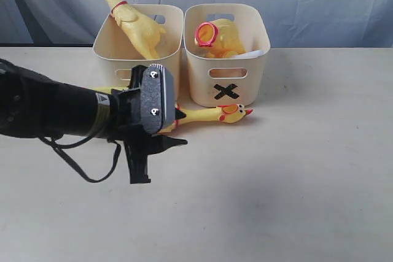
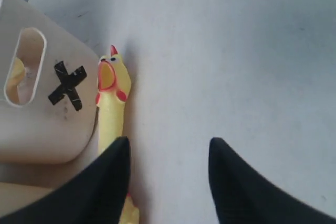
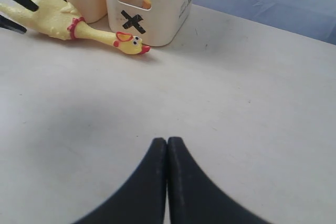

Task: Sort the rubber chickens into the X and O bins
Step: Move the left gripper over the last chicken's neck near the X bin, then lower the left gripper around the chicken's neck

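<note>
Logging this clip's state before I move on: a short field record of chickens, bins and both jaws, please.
Loose chicken: lying on the table in front of the X bin
Left bin: second chicken, neck sticking out; mark hidden by arm
X bin: third chicken inside
Left jaws: open, by the loose chicken's body
Right jaws: shut, empty, above the table

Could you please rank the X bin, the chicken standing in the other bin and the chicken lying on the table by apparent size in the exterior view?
1. X bin
2. standing chicken
3. lying chicken, partly hidden, so the chickens' order is unsure.
</note>
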`<state>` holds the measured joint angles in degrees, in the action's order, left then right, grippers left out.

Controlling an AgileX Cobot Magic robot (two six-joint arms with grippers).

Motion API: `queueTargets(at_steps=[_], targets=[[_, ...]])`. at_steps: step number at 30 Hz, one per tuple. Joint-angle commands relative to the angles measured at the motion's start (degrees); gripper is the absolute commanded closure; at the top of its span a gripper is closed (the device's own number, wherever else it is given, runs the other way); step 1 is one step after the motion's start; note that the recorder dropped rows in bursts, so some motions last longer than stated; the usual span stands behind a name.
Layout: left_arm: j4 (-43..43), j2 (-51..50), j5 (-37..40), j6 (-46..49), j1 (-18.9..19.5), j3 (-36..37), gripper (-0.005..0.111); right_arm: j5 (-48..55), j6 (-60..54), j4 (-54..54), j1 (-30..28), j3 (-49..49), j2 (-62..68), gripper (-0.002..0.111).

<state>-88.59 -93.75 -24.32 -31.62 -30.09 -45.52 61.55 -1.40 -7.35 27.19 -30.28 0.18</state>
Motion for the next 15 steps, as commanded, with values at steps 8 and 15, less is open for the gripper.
queueTargets(at_steps=[8, 15], targets=[[12.1, -12.5, 0.8, 6.2, -0.5, -10.2, 0.053, -0.2, 0.0, 0.1, 0.3, 0.2, -0.2, 0.108], [12.1, -19.8, 4.9, 6.3, -1.9, -15.9, 0.053, -0.2, 0.0, 0.1, 0.3, 0.2, -0.2, 0.108]])
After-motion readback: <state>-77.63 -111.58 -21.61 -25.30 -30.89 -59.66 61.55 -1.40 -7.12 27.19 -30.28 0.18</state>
